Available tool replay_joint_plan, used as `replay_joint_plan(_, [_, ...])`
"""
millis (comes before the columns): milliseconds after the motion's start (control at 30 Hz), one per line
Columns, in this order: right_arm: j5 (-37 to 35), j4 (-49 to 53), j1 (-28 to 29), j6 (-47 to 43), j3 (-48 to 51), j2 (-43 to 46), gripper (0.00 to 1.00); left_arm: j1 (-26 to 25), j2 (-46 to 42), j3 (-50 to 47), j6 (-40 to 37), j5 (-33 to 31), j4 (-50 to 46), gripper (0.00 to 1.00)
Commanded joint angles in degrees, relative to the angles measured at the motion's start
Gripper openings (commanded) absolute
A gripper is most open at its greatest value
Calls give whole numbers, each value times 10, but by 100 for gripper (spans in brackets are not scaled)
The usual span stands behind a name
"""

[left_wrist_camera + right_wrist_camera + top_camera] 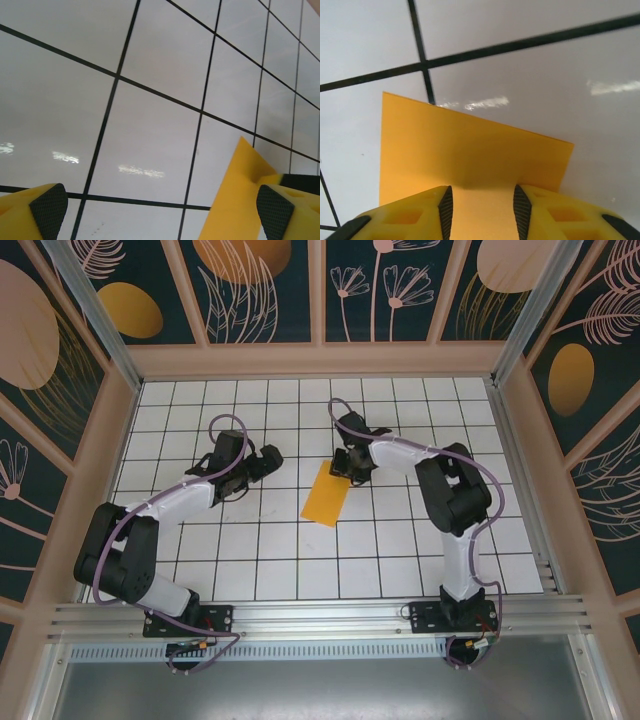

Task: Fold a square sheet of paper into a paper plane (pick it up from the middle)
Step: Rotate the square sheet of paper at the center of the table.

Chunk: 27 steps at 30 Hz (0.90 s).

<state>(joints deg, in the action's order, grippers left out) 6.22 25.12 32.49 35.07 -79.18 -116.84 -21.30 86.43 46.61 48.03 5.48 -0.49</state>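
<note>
The orange-yellow sheet of paper (326, 494) lies flat on the white tiled floor in the middle, a narrow oblong about two tiles long. My right gripper (352, 464) is over its far end. In the right wrist view the paper (470, 150) runs under the right gripper (482, 210), and its black pads (445, 210) stand apart with only flat paper showing between them. My left gripper (264, 461) is a tile left of the paper, wide open over bare tiles. In the left wrist view a paper corner (239, 195) lies by the right finger of the left gripper (160, 210).
The tiled floor (250, 540) is boxed in by patterned walls with wooden frames (320, 358) at the back and both sides. An aluminium rail (320, 618) carrying both arm bases runs along the near edge.
</note>
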Motion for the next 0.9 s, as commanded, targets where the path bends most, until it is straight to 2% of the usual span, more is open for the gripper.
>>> replay_joint_plan(0, [48, -32, -2, -37, -29, -58, 38, 4, -3, -13, -2, 37, 34, 99])
replay_joint_plan(167, [89, -47, -2, -78, -71, -79, 37, 3, 11, -34, 27, 104, 93, 98])
replay_joint_plan(267, [82, -38, -2, -88, -92, -68, 37, 2, 18, -47, 45, 128, 116, 98])
replay_joint_plan(500, [-5, 18, 27, -42, -53, 6, 40, -8, 25, -63, 66, 154, 121, 98])
replay_joint_plan(567, [-34, 35, 47, -41, -42, 15, 42, -9, 25, -67, 68, 149, 118, 97])
replay_joint_plan(700, [-96, 72, 89, -46, -40, 23, 50, -6, 10, -59, 66, 61, 52, 99])
replay_joint_plan(867, [-108, 80, 130, -74, -36, 24, 61, 15, -9, -66, 81, 27, 38, 98])
